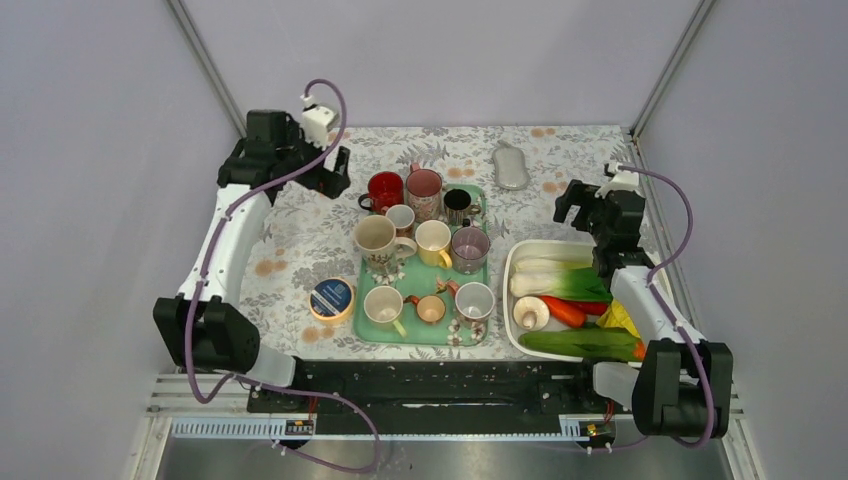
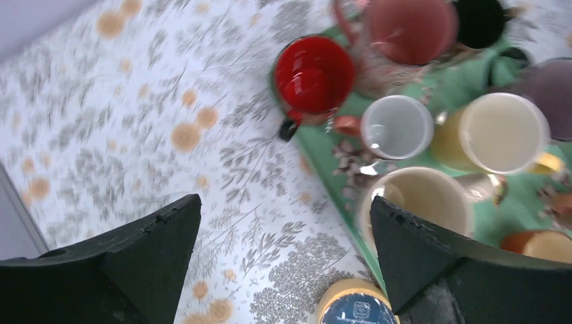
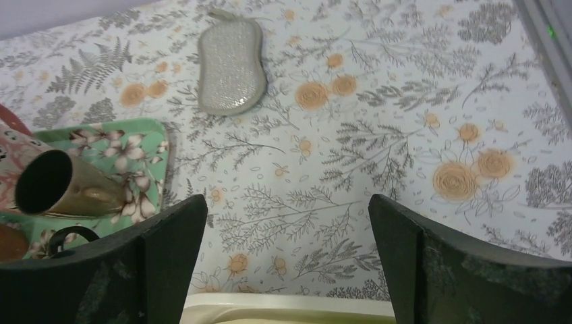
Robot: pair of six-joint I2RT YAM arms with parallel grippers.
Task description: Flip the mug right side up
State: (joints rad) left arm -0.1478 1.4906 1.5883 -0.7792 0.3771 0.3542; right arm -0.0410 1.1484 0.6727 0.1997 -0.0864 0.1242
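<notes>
Several mugs stand on a green floral tray (image 1: 420, 332). A bronze mug with a black inside (image 3: 61, 185) stands upright at the tray's far right corner; it also shows in the top view (image 1: 458, 204). A purple-grey mug (image 1: 470, 245) shows an open top and stands upright. A red mug (image 1: 384, 189) stands by the tray's far left corner, also in the left wrist view (image 2: 313, 73). My left gripper (image 1: 336, 172) (image 2: 283, 206) is open and empty, above the cloth left of the red mug. My right gripper (image 1: 572, 203) (image 3: 287, 202) is open and empty, right of the tray.
A white bin (image 1: 512, 262) of vegetables sits right of the tray, its rim below my right gripper (image 3: 283, 309). A grey sponge (image 1: 511, 166) (image 3: 231, 64) lies at the back. A round blue-topped tin (image 1: 331, 298) (image 2: 354, 307) sits left of the tray.
</notes>
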